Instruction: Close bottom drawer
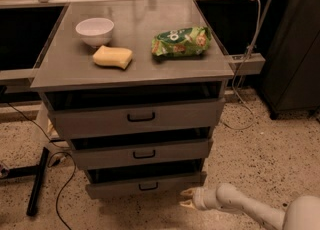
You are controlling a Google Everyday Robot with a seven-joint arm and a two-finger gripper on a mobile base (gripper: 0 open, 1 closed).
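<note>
The bottom drawer (115, 190) is the lowest, shallowest grey front of the cabinet, with a small black handle (148, 186). It stands out only a little beyond the drawer above, with a thin dark gap over its front. My gripper (186, 198) is low at the bottom right, on a white arm coming in from the right. It sits just below and in front of the drawer's right corner, pointing left.
The middle drawer (175, 151) and top drawer (95, 120) also stand slightly out. On the cabinet top (135, 21) are a white bowl (95, 30), a yellow sponge (113, 56) and a green snack bag (180, 41). A black stand leg (37, 181) and cables lie on the floor at left. A dark cabinet (295, 49) stands at right.
</note>
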